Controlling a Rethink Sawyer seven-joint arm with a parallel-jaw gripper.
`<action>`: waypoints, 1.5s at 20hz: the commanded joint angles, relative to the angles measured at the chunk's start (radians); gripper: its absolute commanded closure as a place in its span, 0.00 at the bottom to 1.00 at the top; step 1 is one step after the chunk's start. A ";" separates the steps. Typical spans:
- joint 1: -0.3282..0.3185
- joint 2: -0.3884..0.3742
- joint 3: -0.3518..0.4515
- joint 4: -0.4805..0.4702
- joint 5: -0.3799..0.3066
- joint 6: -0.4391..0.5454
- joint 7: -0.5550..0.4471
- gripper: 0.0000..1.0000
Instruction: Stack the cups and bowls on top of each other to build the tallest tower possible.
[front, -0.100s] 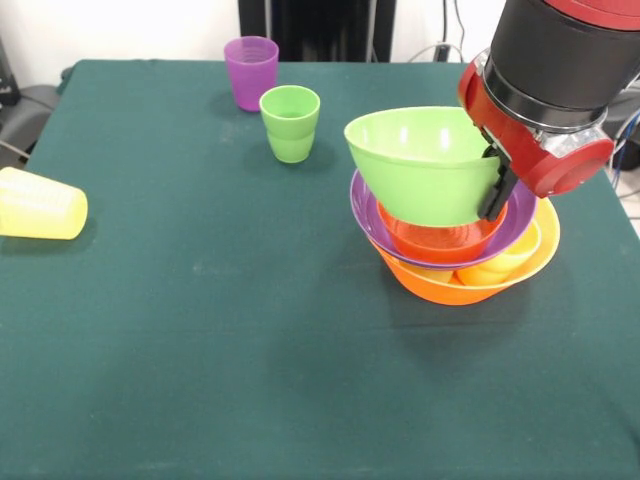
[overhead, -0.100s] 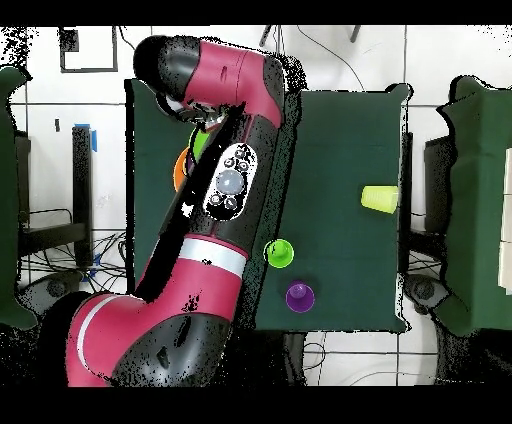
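open green cloth (front, -0.100s: 250, 350) fills the front; the arm (front, -0.100s: 545, 90) and tower (front, -0.100s: 455, 220) crowd the right.

No lettering, label, brand mark, number or sign can be read anywhere in either view. Nothing legible is shown on the cups or bowls, on the green table cloth, or on the red and black arm. A cluster of round buttons is seen on the arm's panel (overhead, -0.100s: 229, 184) in the overhead view, but no characters on them can be made out.
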 joint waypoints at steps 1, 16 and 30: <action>0.005 -0.003 0.058 0.062 -0.003 0.043 0.231 1.00; 0.005 -0.004 0.058 0.068 -0.002 0.017 0.233 0.00; 0.028 -0.119 0.041 0.134 -0.011 0.078 0.200 0.00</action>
